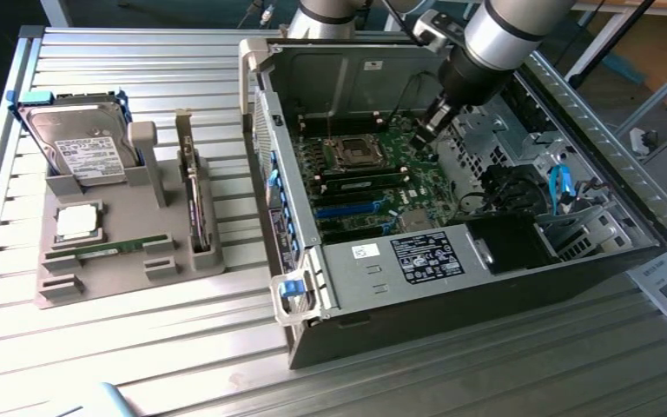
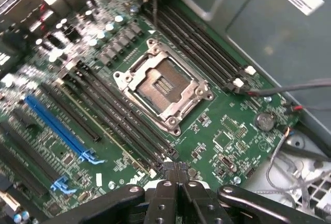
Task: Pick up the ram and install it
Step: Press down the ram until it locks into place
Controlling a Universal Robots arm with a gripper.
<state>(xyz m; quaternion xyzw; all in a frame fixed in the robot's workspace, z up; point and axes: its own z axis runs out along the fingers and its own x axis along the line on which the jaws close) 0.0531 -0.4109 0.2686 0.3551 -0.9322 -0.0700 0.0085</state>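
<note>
Pick not yet made: hand shut and empty inside the case, ram standing in the tray.

Exterior view: the ram (image 1: 110, 251) is seen on edge in the grey tray (image 1: 114, 282) on the surface (image 1: 136, 356), at the exterior view's left, just near of the processor (image 1: 76, 221) and well apart from the open computer case (image 1: 426, 287); the hand (image 1: 430, 132) is held low over the far part of the board inside the case. Wrist view: the hand (image 2: 173, 169) is seen with fingers pressed together, nothing between them, tips just above the end of the memory slots (image 2: 119, 115) beside the empty CPU socket (image 2: 163, 87). Step judged as pre-pick; a grasp would call for fingers opened and lined up across the slim stick.
</note>
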